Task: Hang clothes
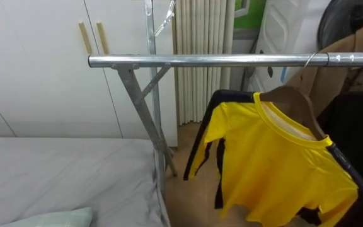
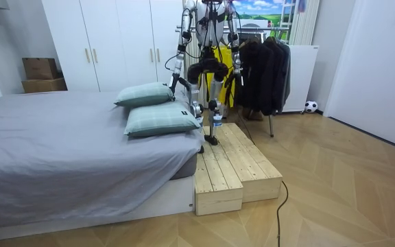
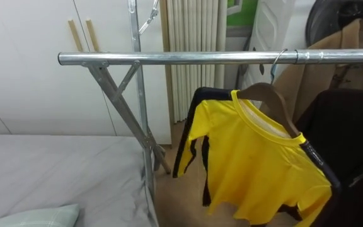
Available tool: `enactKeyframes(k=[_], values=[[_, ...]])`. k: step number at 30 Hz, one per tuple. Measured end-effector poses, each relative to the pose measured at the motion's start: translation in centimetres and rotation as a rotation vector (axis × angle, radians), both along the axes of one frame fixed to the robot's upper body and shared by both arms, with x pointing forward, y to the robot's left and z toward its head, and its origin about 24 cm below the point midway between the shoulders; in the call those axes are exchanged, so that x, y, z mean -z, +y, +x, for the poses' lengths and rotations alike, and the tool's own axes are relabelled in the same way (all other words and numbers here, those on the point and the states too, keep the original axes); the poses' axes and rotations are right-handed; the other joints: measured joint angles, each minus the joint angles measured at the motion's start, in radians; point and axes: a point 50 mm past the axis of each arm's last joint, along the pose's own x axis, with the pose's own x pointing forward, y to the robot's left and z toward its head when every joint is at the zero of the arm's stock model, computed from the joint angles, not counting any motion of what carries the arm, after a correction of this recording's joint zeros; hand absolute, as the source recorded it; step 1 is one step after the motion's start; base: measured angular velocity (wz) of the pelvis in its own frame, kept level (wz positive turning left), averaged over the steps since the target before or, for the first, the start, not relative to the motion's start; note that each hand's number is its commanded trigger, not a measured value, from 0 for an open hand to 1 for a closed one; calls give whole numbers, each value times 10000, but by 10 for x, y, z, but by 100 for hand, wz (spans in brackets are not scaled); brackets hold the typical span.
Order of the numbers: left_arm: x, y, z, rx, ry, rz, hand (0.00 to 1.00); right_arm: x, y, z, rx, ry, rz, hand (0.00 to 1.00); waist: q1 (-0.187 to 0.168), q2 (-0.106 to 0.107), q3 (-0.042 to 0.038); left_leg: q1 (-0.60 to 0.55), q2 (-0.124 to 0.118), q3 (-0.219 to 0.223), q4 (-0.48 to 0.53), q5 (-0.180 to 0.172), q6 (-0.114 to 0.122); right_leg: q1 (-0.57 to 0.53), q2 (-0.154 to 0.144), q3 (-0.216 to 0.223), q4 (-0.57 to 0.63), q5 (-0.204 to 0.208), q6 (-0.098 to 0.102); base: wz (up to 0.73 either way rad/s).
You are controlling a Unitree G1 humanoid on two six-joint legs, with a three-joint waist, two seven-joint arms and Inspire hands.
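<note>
Left hand (image 2: 195, 108): low, short of the rail (image 1: 232, 60) on its bed side, seen in the room view. Too small there to tell whether open or closed. Right hand (image 2: 239, 74): nearer the rail, against the dark clothes (image 1: 358, 139) hung from it, and just as hard to read.

Yellow shirt (image 1: 276, 164): on a brown wooden hanger (image 1: 295, 101), hooked over the rail around its middle and hanging just below it. Turned at an angle to the rail rather than flat along it. Black trim down the sleeves and sides. Dark clothes right beside it, farther along the rail. A tan garment (image 1: 342, 57) behind the rail near them.

Left end of the rail: bare metal, carried on slanted legs (image 1: 140, 113). Below that end, a grey bed (image 1: 62, 170) with the corner of a pale green pillow (image 1: 55, 219). Behind the rail, white wardrobe doors (image 1: 36, 69) with wooden handles (image 1: 90, 38).

Standing upright on a wooden platform (image 2: 228, 165), close before the rail and facing it, with the bed to the left.
</note>
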Motion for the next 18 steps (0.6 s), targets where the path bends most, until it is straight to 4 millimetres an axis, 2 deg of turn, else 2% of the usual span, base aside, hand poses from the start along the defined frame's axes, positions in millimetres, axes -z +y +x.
enactKeyframes(k=[14,16,18], values=[[0,1,2,288,26,36,0,0,1,20,-340,-729,30,0,88,70,8,-16,2,-244,136,-15,-36,36,10,-74,108,-161,-95,3],[0,1,4,324,-32,40,0,-1,4,24,-564,-891,93,0,138,79,16,-63,1,-260,238,-15,-36,28,-36,-187,128,-175,-112,4],[1,1,9,552,-176,99,0,-1,6,30,-623,-1161,203,0,227,92,40,-163,9,-336,295,-20,-40,-40,-145,-560,157,-204,-134,22]])
